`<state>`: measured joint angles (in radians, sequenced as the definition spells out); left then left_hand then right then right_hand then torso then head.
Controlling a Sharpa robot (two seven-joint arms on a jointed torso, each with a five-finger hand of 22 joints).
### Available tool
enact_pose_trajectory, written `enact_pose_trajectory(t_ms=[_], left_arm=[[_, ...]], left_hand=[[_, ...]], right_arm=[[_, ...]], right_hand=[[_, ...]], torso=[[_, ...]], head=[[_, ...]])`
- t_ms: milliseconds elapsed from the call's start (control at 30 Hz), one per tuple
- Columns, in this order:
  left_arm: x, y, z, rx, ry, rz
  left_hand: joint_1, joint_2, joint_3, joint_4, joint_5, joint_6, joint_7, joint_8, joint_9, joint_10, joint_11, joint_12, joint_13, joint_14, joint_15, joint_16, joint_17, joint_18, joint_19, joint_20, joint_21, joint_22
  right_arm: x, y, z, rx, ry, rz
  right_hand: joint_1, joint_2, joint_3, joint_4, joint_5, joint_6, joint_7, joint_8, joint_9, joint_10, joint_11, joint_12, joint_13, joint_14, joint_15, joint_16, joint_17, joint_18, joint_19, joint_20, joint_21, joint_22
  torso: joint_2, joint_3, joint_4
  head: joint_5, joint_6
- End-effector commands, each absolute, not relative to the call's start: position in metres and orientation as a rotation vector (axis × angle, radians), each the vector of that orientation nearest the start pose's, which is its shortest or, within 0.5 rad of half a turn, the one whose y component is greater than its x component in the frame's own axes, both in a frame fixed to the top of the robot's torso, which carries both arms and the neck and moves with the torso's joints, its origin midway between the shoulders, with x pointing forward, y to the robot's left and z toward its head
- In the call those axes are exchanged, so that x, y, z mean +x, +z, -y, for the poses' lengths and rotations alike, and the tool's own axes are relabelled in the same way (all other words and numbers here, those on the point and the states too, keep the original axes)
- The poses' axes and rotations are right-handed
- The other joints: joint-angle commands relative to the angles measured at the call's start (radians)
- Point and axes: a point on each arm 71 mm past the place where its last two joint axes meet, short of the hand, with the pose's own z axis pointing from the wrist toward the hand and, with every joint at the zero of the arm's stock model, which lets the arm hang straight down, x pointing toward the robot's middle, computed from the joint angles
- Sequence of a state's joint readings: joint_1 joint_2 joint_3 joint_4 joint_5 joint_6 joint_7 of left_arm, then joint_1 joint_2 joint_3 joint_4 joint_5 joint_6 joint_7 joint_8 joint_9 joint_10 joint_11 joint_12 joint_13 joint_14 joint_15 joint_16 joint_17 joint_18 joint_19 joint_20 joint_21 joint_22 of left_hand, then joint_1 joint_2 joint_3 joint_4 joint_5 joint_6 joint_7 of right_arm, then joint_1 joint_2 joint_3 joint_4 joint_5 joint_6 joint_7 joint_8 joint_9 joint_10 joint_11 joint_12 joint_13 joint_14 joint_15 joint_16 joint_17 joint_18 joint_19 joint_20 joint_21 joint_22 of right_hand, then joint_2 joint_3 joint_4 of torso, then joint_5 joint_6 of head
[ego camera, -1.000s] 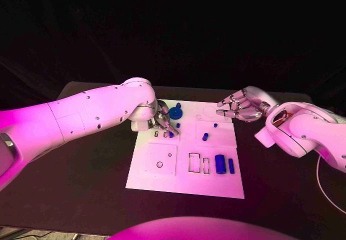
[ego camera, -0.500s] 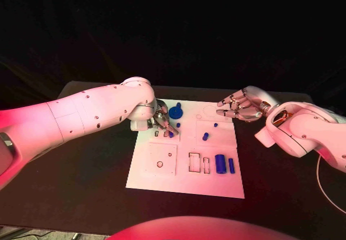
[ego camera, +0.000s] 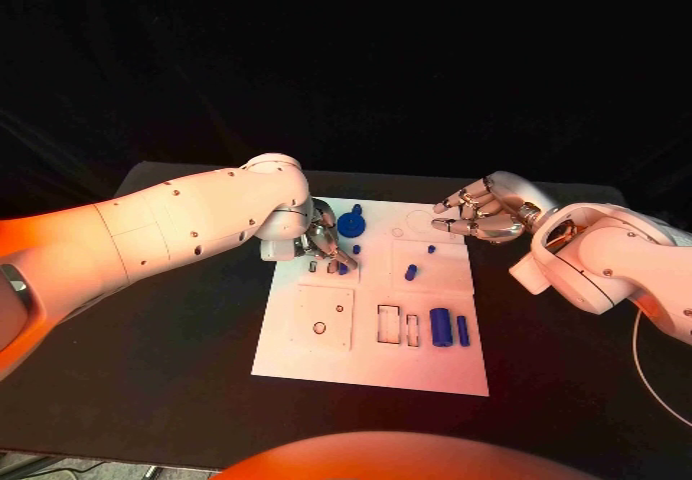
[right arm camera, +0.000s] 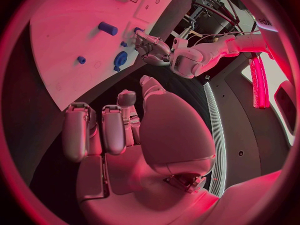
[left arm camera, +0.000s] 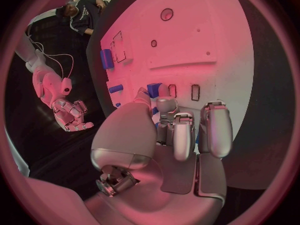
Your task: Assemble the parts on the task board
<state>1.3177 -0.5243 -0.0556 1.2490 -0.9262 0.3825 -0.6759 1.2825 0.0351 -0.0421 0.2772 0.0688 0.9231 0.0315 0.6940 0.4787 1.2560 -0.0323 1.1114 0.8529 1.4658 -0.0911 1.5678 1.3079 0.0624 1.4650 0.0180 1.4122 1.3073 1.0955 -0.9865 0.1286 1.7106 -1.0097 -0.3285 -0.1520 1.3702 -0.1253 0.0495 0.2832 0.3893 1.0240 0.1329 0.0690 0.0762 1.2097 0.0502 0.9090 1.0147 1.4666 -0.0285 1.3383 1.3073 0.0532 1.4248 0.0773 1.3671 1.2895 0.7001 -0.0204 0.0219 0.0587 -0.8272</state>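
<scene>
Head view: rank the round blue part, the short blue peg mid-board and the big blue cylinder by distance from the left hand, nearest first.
1. Round blue part, at the board's far edge beside the left hand.
2. Short blue peg, mid-board.
3. Big blue cylinder, near-right.

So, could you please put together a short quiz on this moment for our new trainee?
1. True or false: the right hand holds a blue part.
2. Which hand has its fingers down at the small slots of the task board? A: left hand. B: right hand. C: neither.
3. Fill in: the round blue part lies nearest the ___ hand.

Key: 1 false, its curled fingers hold nothing. 2 A. 3 left.
</scene>
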Motion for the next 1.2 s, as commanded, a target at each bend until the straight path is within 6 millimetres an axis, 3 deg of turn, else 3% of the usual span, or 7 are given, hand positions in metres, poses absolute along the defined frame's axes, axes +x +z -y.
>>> enact_pose_trajectory(t_ms=[33, 267, 500, 700, 833, 1133, 1200], left_arm=[[0.5227, -0.2021, -0.1351, -0.063, -0.287, -2.549], [0.5228, -0.2017, -0.1353, -0.07, -0.288, -2.541], [0.5221, -0.2018, -0.1348, -0.075, -0.297, -2.546], [0.5216, -0.202, -0.1348, -0.074, -0.3, -2.552], [0.5214, -0.2022, -0.1351, -0.071, -0.299, -2.556], [0.5216, -0.202, -0.1348, -0.078, -0.302, -2.551], [0.5222, -0.2014, -0.1344, -0.094, -0.31, -2.538]], left_hand=[[0.0, -0.012, 0.013, 0.002, 0.004, 0.001, 0.005, -0.004, 0.002, -0.003, 0.0, -0.007, 0.0, 0.105, 0.002, 0.003, 0.263, -0.015, 0.019, 0.003, -0.001, 0.093], [0.014, -0.035, 0.114, 0.002, 0.017, -0.006, 0.003, -0.016, 0.007, -0.009, -0.002, -0.016, -0.002, 0.105, -0.001, 0.003, 0.263, -0.015, 0.018, 0.001, -0.004, 0.093], [0.043, -0.079, 0.256, -0.012, 0.097, -0.024, 0.009, -0.056, -0.005, -0.024, 0.002, -0.039, -0.017, 0.105, 0.001, 0.003, 0.263, -0.014, 0.015, 0.002, -0.01, 0.09], [0.032, -0.143, 0.413, -0.035, 0.176, -0.023, 0.024, -0.107, -0.021, -0.029, 0.013, -0.055, -0.026, 0.105, 0.011, 0.003, 0.263, -0.013, 0.015, 0.01, -0.013, 0.091], [0.006, -0.169, 0.484, -0.057, 0.187, -0.015, 0.03, -0.132, -0.026, -0.027, 0.018, -0.056, -0.023, 0.105, 0.016, 0.003, 0.263, -0.013, 0.014, 0.017, -0.016, 0.09], [-0.025, -0.185, 0.534, -0.081, 0.191, -0.007, 0.033, -0.151, -0.028, -0.023, 0.02, -0.052, -0.013, 0.105, 0.019, 0.003, 0.263, -0.013, 0.015, 0.019, -0.016, 0.092], [-0.021, -0.185, 0.558, -0.1, 0.217, -0.003, 0.033, -0.155, -0.028, -0.019, 0.019, -0.05, -0.007, 0.105, 0.017, 0.003, 0.263, -0.013, 0.017, 0.017, -0.013, 0.096]], right_arm=[[0.4555, -0.1626, 0.2226, 0.359, 0.904, -1.744], [0.4552, -0.1627, 0.222, 0.358, 0.906, -1.745], [0.4548, -0.1631, 0.2214, 0.356, 0.908, -1.748], [0.4545, -0.1635, 0.221, 0.355, 0.909, -1.751], [0.4543, -0.1637, 0.2209, 0.353, 0.91, -1.754], [0.4537, -0.1645, 0.2203, 0.352, 0.912, -1.759], [0.4537, -0.1647, 0.2202, 0.352, 0.912, -1.759]], right_hand=[[-0.003, 0.003, -0.005, 0.0, 0.003, 0.007, 0.001, 0.003, 0.001, -0.002, -0.003, -0.003, -0.001, 0.044, 0.001, -0.002, 0.021, 0.014, -0.006, 0.001, -0.004, -0.001], [-0.004, 0.003, -0.006, 0.0, 0.004, 0.007, 0.001, 0.003, 0.001, -0.002, -0.003, -0.002, 0.0, 0.044, 0.001, -0.002, 0.022, 0.014, -0.006, 0.001, -0.004, -0.001], [-0.004, 0.003, -0.006, 0.0, 0.004, 0.007, 0.001, 0.003, 0.001, -0.002, -0.003, -0.002, 0.0, 0.044, 0.001, -0.002, 0.022, 0.014, -0.006, 0.001, -0.004, -0.001], [-0.004, 0.003, -0.006, 0.0, 0.004, 0.006, 0.001, 0.003, 0.001, -0.002, -0.003, -0.002, 0.0, 0.044, 0.001, -0.002, 0.022, 0.014, -0.007, 0.001, -0.005, -0.002], [-0.004, 0.003, -0.007, 0.0, 0.005, 0.006, 0.001, 0.003, 0.001, -0.001, -0.003, -0.002, 0.0, 0.044, 0.001, -0.002, 0.022, 0.014, -0.007, 0.001, -0.005, -0.002], [-0.005, 0.003, -0.008, 0.001, 0.005, 0.005, 0.002, 0.002, 0.0, -0.002, -0.002, -0.002, -0.001, 0.044, 0.001, -0.003, 0.022, 0.014, -0.006, 0.001, -0.005, -0.002], [-0.005, 0.003, -0.008, 0.001, 0.005, 0.005, 0.002, 0.002, 0.0, -0.002, -0.002, -0.002, -0.001, 0.044, 0.001, -0.003, 0.022, 0.014, -0.006, 0.001, -0.005, -0.002]], torso=[[0.0, -0.0001, 0.0004], [0.0, -0.0004, 0.0007], [-0.001, -0.0008, 0.0014], [-0.001, -0.0001, 0.001], [0.0, 0.0002, 0.0002], [0.0, 0.0008, 0.0001], [0.0, 0.0007, 0.0004]], head=[[0.0, -0.001], [0.0, -0.002], [0.001, -0.003], [0.003, -0.003], [0.004, -0.002], [0.003, -0.002], [0.002, -0.002]])
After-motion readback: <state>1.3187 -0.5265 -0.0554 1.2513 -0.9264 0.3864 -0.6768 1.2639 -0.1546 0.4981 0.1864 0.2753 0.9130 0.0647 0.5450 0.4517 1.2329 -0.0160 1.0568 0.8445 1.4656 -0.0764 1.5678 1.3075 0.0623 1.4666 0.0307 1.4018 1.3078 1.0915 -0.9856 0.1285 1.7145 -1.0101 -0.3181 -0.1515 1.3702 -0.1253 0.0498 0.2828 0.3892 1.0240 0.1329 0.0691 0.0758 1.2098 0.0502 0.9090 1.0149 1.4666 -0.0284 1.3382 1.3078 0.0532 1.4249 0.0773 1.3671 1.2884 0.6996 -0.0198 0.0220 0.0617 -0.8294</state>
